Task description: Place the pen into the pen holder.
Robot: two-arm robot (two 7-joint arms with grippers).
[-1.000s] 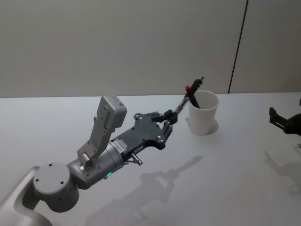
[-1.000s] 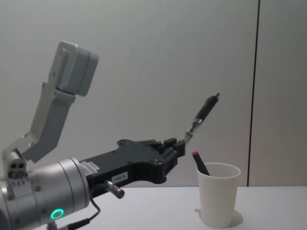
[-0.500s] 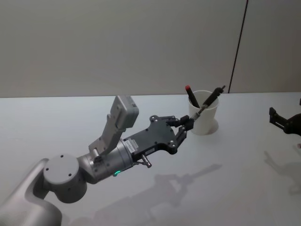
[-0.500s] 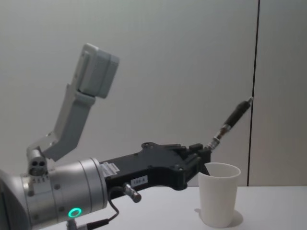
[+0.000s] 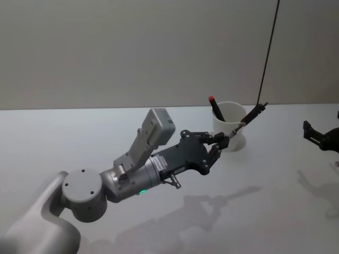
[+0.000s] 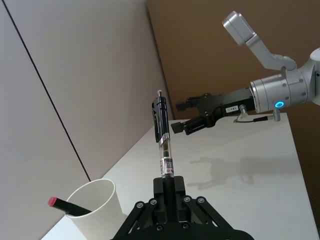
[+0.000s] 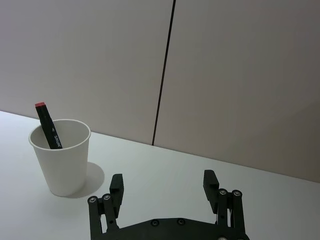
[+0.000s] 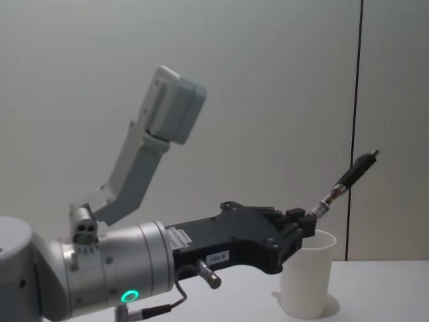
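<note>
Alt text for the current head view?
The left gripper, shut on a slim pen, holds it tilted over the rim of a white paper cup; a red-tipped marker stands in the cup. The right gripper sits open at the right edge.

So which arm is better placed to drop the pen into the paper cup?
Left. The left gripper is shut on the pen, right beside the paper cup at its rim, with the pen tilted up past it. The right gripper sits open and empty, off to the cup's right.

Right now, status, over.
Left gripper shut on slim black pen, tilted, not in white paper cup. Right gripper open, parked right. Red-capped black marker occupies cup.
</note>
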